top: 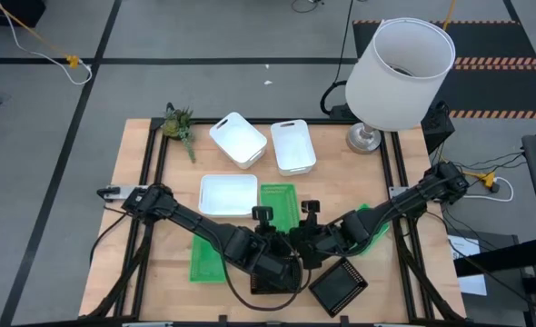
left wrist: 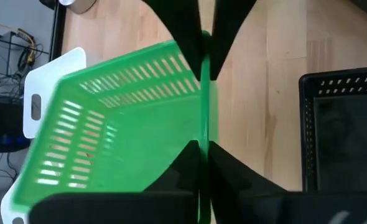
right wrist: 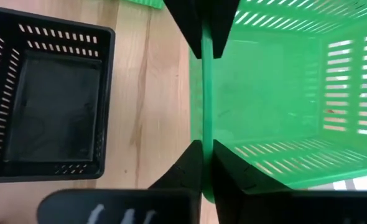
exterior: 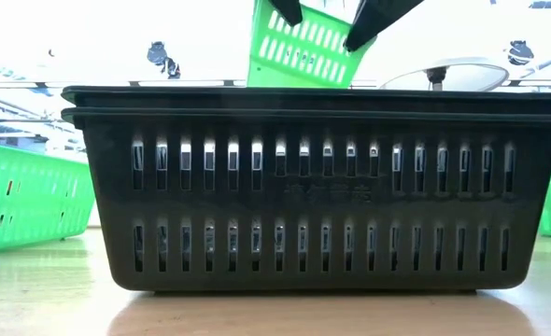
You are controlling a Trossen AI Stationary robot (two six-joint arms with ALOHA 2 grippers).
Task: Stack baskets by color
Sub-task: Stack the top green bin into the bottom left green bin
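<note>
A bright green basket [top: 278, 202] hangs tilted over the table's middle, with both grippers shut on it. My left gripper [left wrist: 202, 148] and my right gripper [right wrist: 203, 144] face each other along the same wall. Two more green baskets lie flat, one [top: 209, 259] under the left arm and one [top: 374, 227] under the right arm. Three white baskets [top: 238, 138] [top: 293, 145] [top: 228, 194] sit on the far half. Black baskets [top: 339, 286] [top: 270, 280] stand at the near edge. My left gripper pinches the rim of the green basket's near wall [left wrist: 203, 127], one finger inside the basket and one outside. It comes slanting down from the table's near left. The basket is tilted, its near end raised. My right gripper pinches the same near wall's rim [right wrist: 203, 124] farther along, one finger inside and one outside. It comes slanting down from the near right. In the low view that wall [exterior: 303, 51] shows above the black basket's rim.
A large white lampshade [top: 402, 64] on its stand fills the far right corner. A green plant sprig [top: 179, 125] lies at the far left. In the low view, nested black baskets [exterior: 322, 187] block most of the sight. Bare wood [top: 168, 272] shows near left.
</note>
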